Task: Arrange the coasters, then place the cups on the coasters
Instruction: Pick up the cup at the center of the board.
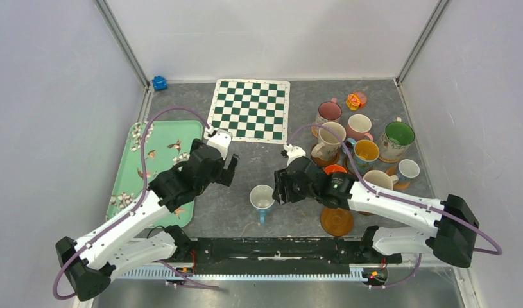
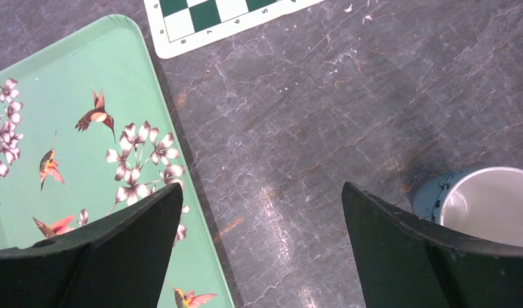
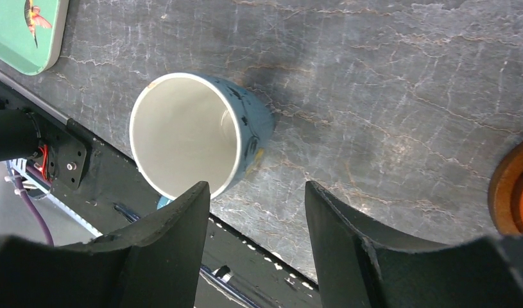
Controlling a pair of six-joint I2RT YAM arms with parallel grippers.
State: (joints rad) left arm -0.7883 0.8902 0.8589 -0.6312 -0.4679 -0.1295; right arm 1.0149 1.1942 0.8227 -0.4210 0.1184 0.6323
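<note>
The blue cup (image 1: pixel 262 197) stood upright on the bare table (image 1: pixel 297 128), off any coaster. The left gripper (image 2: pixel 262 192) hung wide open and empty beside it. The right gripper (image 3: pixel 257 186), partly open and empty, faced the cup, probably lining up to move it onto the free coaster (image 1: pixel 336 221) nearby.

Lighting: bright, even, overhead.
Soft short shadows beside the blue cup (image 3: pixel 201 138); faint sheen on grey table (image 2: pixel 323 115); wrist views' near fingers (image 2: pixel 117 256) dark, slightly soft.
</note>
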